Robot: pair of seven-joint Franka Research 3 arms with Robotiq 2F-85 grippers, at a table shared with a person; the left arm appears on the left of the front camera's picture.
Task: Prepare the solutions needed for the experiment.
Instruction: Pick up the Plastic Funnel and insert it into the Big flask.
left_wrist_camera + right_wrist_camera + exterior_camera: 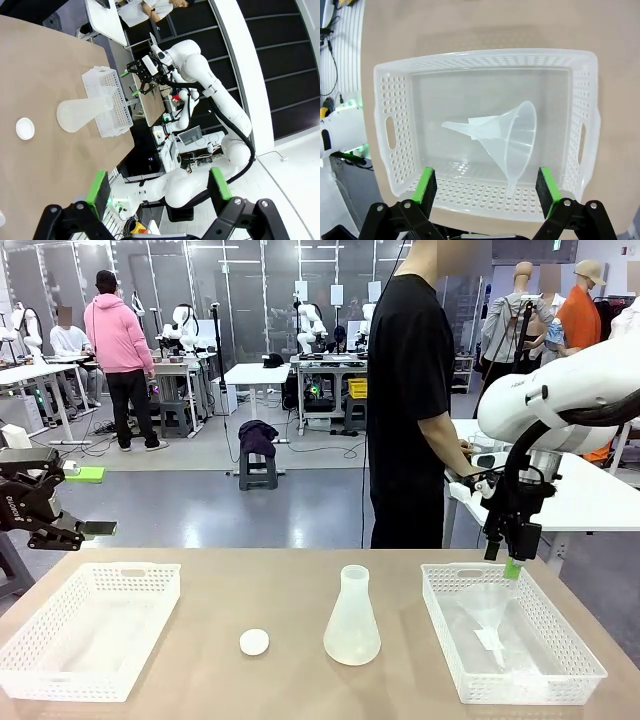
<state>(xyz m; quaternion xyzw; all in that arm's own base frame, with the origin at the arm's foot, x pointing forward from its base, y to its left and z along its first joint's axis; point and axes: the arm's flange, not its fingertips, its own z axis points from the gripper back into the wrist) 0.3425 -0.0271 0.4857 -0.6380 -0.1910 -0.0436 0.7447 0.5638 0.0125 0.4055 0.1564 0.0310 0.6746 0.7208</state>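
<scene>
A frosted conical flask [352, 620] [75, 114] stands upright at the table's middle; I cannot make out any solutions in it. A clear plastic funnel [490, 625] [515, 140] lies on its side in the right white basket [438, 635] [485, 56]. My right gripper [513, 562] [485, 186] hangs open above that basket, holding nothing. Off the table's left edge, my left gripper [90, 533] [157, 187] is open and empty, well away from the flask.
A small white round cap [254, 642] [24, 127] lies on the table left of the flask. An empty white basket [90, 570] sits at the left. A person in a black shirt [410, 400] stands at the far side.
</scene>
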